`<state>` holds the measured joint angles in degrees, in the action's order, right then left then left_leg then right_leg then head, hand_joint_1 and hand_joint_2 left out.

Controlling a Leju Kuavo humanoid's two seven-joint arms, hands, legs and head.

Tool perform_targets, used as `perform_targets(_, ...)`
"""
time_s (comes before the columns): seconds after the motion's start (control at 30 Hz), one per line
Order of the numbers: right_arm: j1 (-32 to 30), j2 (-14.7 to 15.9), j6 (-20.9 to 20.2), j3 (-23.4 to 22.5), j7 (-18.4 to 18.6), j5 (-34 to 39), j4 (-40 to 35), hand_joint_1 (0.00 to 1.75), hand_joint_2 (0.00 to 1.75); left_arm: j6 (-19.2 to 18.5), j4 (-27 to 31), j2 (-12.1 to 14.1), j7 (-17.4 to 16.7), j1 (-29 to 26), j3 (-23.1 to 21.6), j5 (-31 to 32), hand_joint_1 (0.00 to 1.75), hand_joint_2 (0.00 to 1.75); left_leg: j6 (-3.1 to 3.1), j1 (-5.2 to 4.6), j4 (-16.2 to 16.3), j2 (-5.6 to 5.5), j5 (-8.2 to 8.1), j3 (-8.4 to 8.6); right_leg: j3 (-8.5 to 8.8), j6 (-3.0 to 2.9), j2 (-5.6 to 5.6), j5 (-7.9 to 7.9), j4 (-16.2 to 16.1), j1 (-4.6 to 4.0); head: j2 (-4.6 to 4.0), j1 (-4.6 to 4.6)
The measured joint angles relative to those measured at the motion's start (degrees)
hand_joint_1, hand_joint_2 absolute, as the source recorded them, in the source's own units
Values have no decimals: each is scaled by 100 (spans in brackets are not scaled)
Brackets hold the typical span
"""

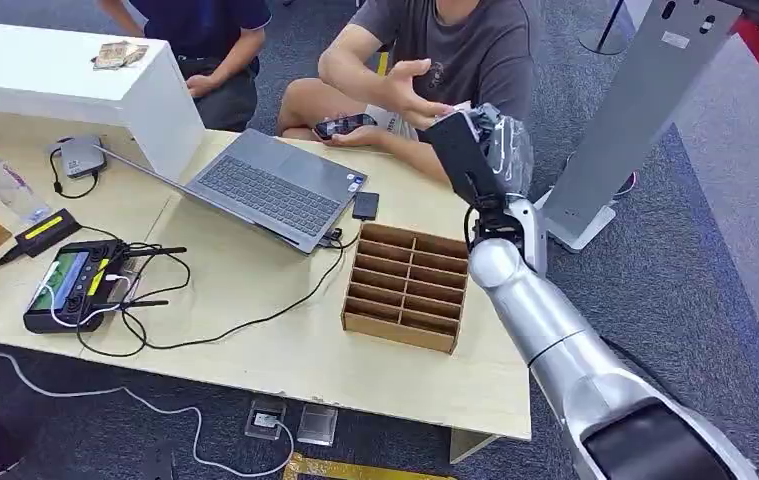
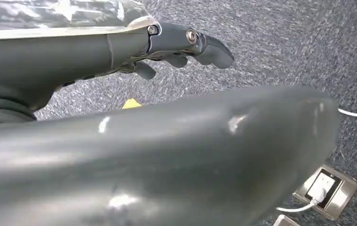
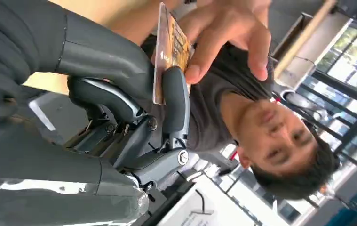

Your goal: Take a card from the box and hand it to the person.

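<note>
My right hand (image 1: 482,150) is raised past the table's far edge, in front of the seated person (image 1: 455,45). In the right wrist view that hand (image 3: 120,99) pinches a yellow-orange card (image 3: 169,49) between thumb and a finger. The person's hand (image 3: 226,33) reaches over the card, a fingertip at the card's edge; in the head view this hand (image 1: 410,90) is spread just beside mine. The wooden box (image 1: 407,285) with divided slots sits on the table to the left of my forearm. My left hand (image 2: 120,52) hangs over the carpet, fingers loosely extended and holding nothing.
An open laptop (image 1: 270,185), a handheld controller (image 1: 75,285) with trailing cables, and a water bottle (image 1: 0,185) lie on the table (image 1: 255,330). The person holds a phone (image 1: 343,125) in the other hand. A second person (image 1: 210,40) sits behind. A grey stand (image 1: 635,110) rises at right.
</note>
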<state>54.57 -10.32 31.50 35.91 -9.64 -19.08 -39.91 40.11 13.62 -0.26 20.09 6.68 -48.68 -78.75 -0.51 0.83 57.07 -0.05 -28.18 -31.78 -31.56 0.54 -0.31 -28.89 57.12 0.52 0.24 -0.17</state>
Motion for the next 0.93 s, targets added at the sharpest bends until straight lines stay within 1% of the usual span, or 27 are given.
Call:
perform_targets(0.17,26,-142,-103,11,-37,0,361,157,175,2,0,0,-13,0,0,0,0,0,0,0,0,0,0,0,0,0,-1,0,0,0,0,0)
perform_targets(0.2,27,-162,-112,13,-44,0,407,150,175,2,0,0,-13,0,0,0,0,0,0,0,0,-1,0,-1,0,0,-1,0,0,0,0,0)
perform_targets(0.23,30,-184,-125,13,-50,0,449,101,175,2,0,0,-18,0,0,0,0,0,0,0,0,-1,0,-1,0,0,-1,0,0,0,0,0)
perform_targets(0.27,35,-206,-142,15,-55,2,488,38,175,2,-2,0,-24,0,0,0,0,0,0,0,0,-1,0,-1,0,0,-1,0,1,0,0,2)
perform_targets(0.3,41,-232,-153,17,-57,4,527,0,175,2,-4,0,-37,1,0,0,0,0,0,0,0,-1,0,-1,0,0,0,0,1,0,0,2)
perform_targets(0.8,70,-459,-133,24,-280,17,785,0,175,7,-59,0,-103,16,2,0,0,0,0,0,0,0,0,0,0,0,0,0,2,0,0,0)
perform_targets(0.93,44,-479,17,24,-444,61,774,0,175,7,-87,-2,-103,25,2,0,0,0,0,0,1,0,0,1,0,0,0,0,2,0,0,0)
